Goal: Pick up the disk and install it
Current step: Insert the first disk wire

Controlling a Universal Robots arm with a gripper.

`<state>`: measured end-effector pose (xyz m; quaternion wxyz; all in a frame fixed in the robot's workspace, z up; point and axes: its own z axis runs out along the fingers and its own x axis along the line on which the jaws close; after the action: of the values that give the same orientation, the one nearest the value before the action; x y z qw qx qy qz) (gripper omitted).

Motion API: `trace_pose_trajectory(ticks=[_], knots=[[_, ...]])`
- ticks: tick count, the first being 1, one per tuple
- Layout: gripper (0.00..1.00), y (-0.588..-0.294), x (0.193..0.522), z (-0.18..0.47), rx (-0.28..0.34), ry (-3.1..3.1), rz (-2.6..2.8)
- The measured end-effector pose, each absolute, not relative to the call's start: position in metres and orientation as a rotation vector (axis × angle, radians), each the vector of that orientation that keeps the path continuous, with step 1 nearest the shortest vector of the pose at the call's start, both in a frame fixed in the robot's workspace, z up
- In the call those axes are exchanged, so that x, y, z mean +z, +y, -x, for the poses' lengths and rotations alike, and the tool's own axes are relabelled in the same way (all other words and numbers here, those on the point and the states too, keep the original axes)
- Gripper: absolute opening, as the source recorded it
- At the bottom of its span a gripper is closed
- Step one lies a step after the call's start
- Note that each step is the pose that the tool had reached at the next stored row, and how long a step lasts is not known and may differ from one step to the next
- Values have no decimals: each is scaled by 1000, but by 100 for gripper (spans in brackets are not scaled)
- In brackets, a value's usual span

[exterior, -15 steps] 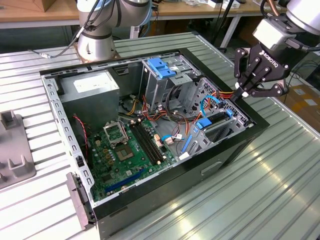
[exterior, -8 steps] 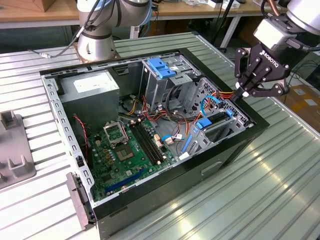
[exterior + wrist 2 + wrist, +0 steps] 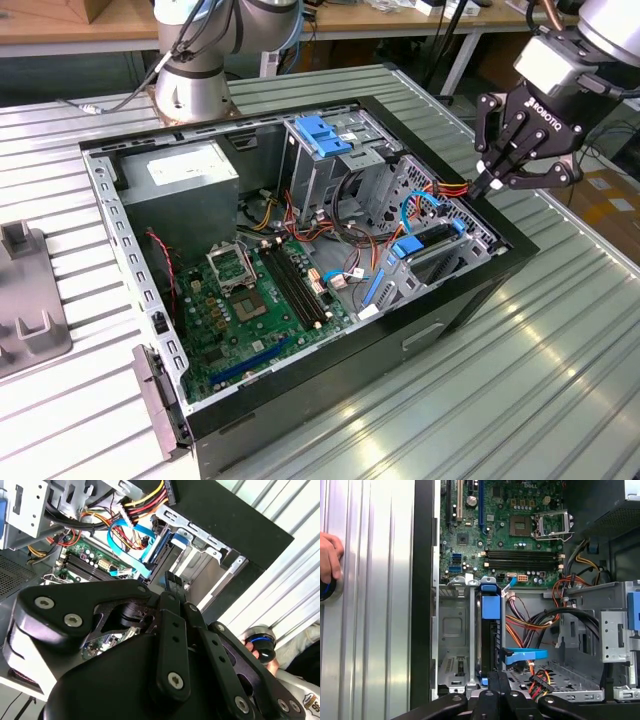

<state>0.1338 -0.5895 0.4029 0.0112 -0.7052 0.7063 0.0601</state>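
Note:
The disk [image 3: 428,243] stands on edge in the drive bay at the corner of the open computer case [image 3: 300,395] on the exterior view's right. Its grey body and blue rails also show in both wrist views [image 3: 489,630] [image 3: 162,547]. My black gripper [image 3: 484,186] hovers just above that corner of the case, a little apart from the disk. Its fingers are shut with nothing between them. In both wrist views the joined fingertips [image 3: 496,677] [image 3: 170,577] point toward the disk's near end.
Inside the case are a green motherboard [image 3: 250,300], a grey power supply [image 3: 180,175], a tall metal cage with a blue bracket [image 3: 325,135] and loose coloured cables [image 3: 535,630]. A person's hand [image 3: 327,555] rests on a round button on the ribbed table. A grey fixture [image 3: 25,300] sits at the exterior view's left.

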Motion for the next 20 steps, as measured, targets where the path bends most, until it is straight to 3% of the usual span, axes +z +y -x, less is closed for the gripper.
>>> trace_pose_trajectory(ticks=[20], knots=[[10, -587, 402, -135, 189, 2070, 2335]])
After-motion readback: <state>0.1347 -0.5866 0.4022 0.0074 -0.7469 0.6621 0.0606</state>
